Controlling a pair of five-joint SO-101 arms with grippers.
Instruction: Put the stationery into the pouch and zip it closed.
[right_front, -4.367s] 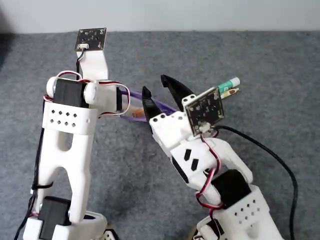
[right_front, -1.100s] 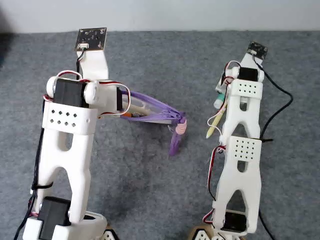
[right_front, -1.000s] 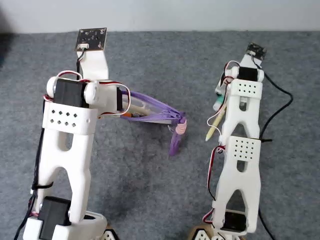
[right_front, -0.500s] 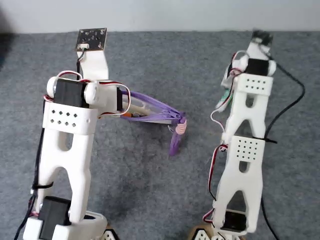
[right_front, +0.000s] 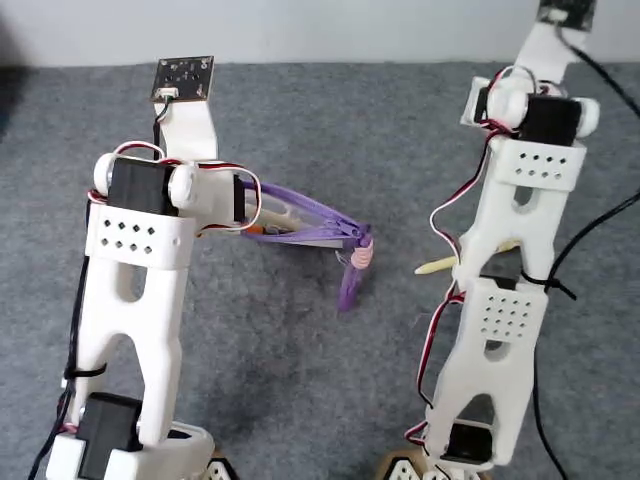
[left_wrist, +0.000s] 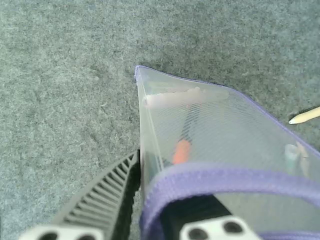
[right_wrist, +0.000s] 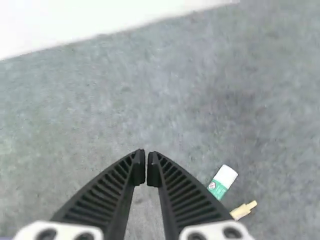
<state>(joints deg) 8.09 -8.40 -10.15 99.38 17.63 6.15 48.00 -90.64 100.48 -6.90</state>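
Note:
My left gripper (left_wrist: 149, 176) is shut on the edge of a translucent pouch (left_wrist: 210, 135) with a purple rim, and an orange pen (left_wrist: 182, 150) and a pale stick lie inside it. From above, the pouch (right_front: 305, 225) hangs at the left arm, its pink zipper pull (right_front: 362, 255) and purple strap dangling. My right gripper (right_wrist: 146, 162) is shut on nothing, above the grey mat. A white and green glue stick (right_wrist: 220, 182) and a pencil end (right_wrist: 243, 209) lie on the mat beside it. A pencil tip (right_front: 437, 266) sticks out from under the right arm.
Grey carpet-like mat (right_front: 330, 380) covers the table; a pale wall edge (right_wrist: 75, 25) runs along the far side. The right arm (right_front: 520, 200) stretches toward the far right corner. Open mat lies between the two arms.
The right arm let go of the pouch, swung away to the right and stretched toward the far edge, and the pencil has moved. The left arm and pouch have stayed put.

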